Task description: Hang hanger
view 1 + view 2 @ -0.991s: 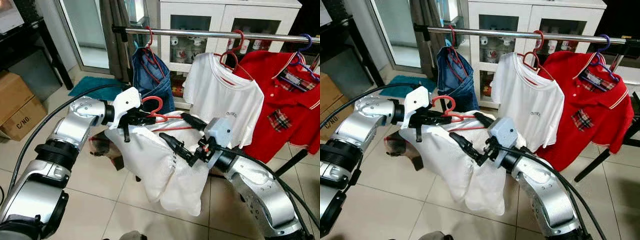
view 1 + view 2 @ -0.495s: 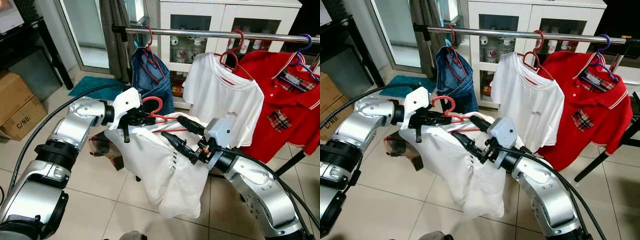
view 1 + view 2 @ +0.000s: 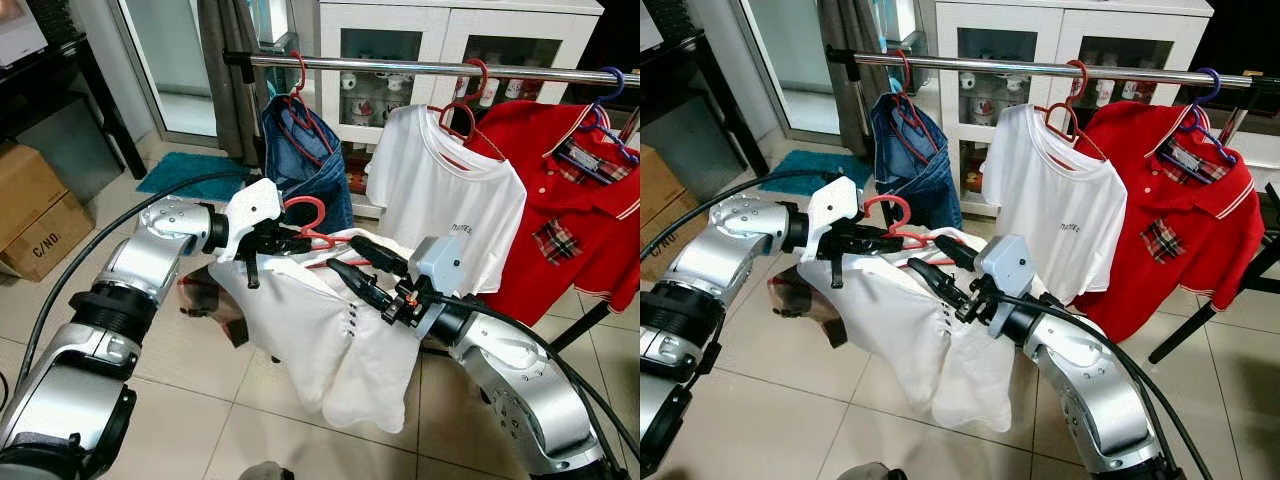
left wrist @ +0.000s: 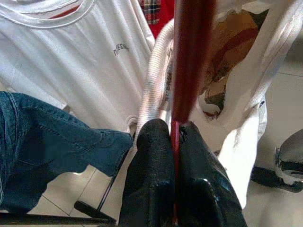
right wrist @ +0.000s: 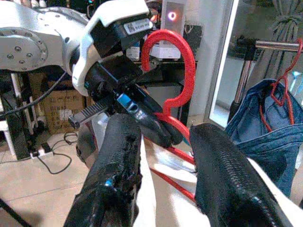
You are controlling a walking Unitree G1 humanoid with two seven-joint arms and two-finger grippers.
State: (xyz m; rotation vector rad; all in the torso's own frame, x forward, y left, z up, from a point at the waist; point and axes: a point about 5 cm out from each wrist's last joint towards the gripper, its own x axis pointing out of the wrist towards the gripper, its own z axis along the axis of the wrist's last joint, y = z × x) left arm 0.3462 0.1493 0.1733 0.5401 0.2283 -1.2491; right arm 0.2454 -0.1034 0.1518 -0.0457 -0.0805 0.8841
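Holding the red hanger (image 3: 312,222) by its neck, my left gripper (image 3: 283,240) is clenched on it below the left end of the metal rail (image 3: 420,68), with a white shirt (image 3: 320,330) draped over the hanger and sagging toward the tiled floor (image 3: 200,400). My right gripper (image 3: 362,268) sits just beside it, fingers (image 5: 118,156) spread apart over the shirt's shoulder and gripping nothing. On the rail hang a denim garment (image 3: 305,160), a white T-shirt (image 3: 450,200) and a red polo (image 3: 580,200) (each on its own hanger).
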